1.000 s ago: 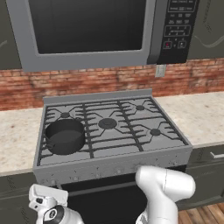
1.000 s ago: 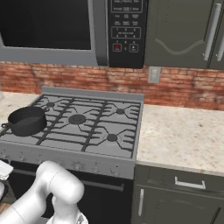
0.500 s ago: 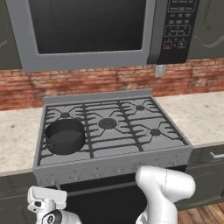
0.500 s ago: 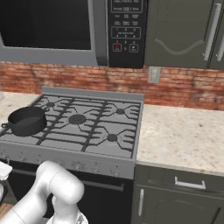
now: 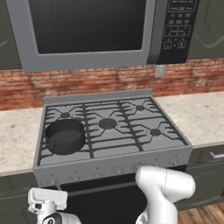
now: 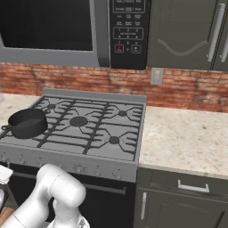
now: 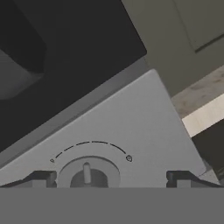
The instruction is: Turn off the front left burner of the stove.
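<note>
Grey steel stove [image 5: 114, 165] set between two stretches of speckled beige counter [image 5: 202, 114], five burners under black grates. Dark round pot [image 5: 64, 136] sitting over the front left burner [image 5: 65, 141], hiding its cap, just beside the larger central burner [image 5: 107, 123]. Row of small knobs [image 5: 118, 169] along the stove's front edge, dark oven door [image 5: 105, 200] below. Grey microwave [image 5: 100, 30] with a keypad hanging above, red brick wall [image 5: 100, 82] behind. White arm [image 5: 162, 192] rising at the lower right in front of the oven door; white wrist block [image 5: 47, 202] low at the stove's front left corner, pincer itself open by a stove knob.
</note>
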You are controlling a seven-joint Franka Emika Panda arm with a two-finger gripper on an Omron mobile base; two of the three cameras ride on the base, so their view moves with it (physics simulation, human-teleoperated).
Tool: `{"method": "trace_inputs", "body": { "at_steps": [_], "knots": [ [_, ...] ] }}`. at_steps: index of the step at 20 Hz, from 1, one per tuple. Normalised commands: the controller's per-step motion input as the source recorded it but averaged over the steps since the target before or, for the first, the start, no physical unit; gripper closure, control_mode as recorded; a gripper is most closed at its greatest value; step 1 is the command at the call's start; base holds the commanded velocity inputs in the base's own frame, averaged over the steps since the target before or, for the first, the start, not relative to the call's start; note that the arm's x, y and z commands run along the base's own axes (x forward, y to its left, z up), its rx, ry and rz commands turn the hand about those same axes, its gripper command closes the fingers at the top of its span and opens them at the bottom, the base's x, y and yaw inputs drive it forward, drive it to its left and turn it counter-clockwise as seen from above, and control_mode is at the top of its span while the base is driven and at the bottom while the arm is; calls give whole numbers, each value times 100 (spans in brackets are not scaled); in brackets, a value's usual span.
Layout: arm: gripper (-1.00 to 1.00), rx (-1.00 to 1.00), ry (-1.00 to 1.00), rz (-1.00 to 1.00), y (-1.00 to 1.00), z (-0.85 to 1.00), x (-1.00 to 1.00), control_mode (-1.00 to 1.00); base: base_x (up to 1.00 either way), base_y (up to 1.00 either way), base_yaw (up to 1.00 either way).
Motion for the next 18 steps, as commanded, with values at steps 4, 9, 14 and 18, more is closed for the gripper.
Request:
{"method": "trace_inputs", "body": {
  "at_steps": [4,9,14,18],
  "knots": [
    [-100,1,0,-4,-31,0,-1,-100,0,0,0],
    [-100,5,0,-1,-13,0,0,-100,0,0,0],
    [-100,9,0,0,0,0,0,-100,0,0,0],
    [-100,11,0,0,0,0,2,-100,0,0,0]
  ]
}}
